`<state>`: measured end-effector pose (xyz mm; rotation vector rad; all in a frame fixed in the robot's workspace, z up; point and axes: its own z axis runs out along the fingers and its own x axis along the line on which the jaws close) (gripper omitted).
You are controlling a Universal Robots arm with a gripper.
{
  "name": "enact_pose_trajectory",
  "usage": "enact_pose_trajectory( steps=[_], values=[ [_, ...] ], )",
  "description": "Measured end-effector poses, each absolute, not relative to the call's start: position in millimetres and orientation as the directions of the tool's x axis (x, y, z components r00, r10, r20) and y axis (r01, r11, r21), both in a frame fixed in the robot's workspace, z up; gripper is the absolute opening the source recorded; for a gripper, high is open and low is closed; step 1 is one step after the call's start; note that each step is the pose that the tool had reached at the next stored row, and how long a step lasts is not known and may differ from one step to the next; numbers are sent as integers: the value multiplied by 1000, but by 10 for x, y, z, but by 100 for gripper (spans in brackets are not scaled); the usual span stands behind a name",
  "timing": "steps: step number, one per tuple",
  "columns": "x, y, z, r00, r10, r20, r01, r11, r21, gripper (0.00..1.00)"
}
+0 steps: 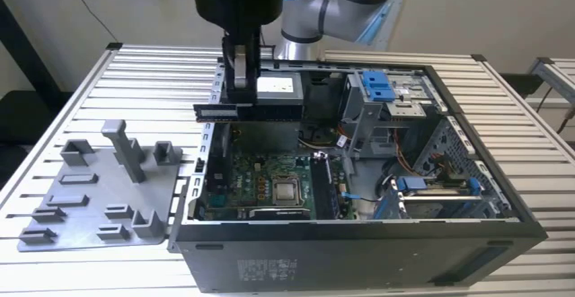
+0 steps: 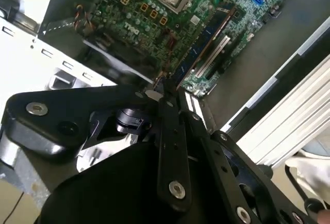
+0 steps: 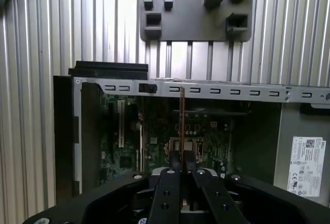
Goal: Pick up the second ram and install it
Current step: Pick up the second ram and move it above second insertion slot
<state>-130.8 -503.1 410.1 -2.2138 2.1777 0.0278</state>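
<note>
Claw [image 1: 237, 103] clamped on the second ram [image 1: 215, 112], held above the open computer case [image 1: 359, 256], slatted surface [image 1: 81, 88] under the case, grey holder tray [image 1: 90, 176] just beside the case, power supply [image 1: 280, 93] inside it near the claw, motherboard [image 1: 260, 169] below the ram

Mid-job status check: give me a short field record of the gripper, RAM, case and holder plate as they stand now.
gripper: shut on the second ram
second ram: held in the air near the case wall at the exterior view's left; not yet seated
computer case: lying open, motherboard exposed
holder plate: grey, beside the case at the exterior view's left
</note>
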Motion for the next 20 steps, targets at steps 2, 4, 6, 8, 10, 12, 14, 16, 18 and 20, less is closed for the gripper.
enact_pose_trajectory(
  steps=[2,4,6,8,10,12,14,16,18,20],
  values=[
    [-1231,-5031,4101,17,-999,-38,-1000,-16,-13,14],
    [-1160,-5031,4101,17,-999,-38,-1000,-16,-13,14],
    [-1093,-5031,4101,17,-999,-38,-1000,-16,-13,14],
    [-1027,-5031,4101,17,-999,-38,-1000,-16,-13,14],
    [-958,-5031,4101,17,-999,-38,-1000,-16,-13,14],
    [-886,-5031,4101,17,-999,-38,-1000,-16,-13,14],
    [-813,-5031,4101,17,-999,-38,-1000,-16,-13,14],
    [-742,-5031,4101,17,-999,-38,-1000,-16,-13,14],
    [-674,-5031,4101,17,-999,-38,-1000,-16,-13,14],
    [-605,-5031,4101,17,-999,-38,-1000,-16,-13,14]
  ],
)
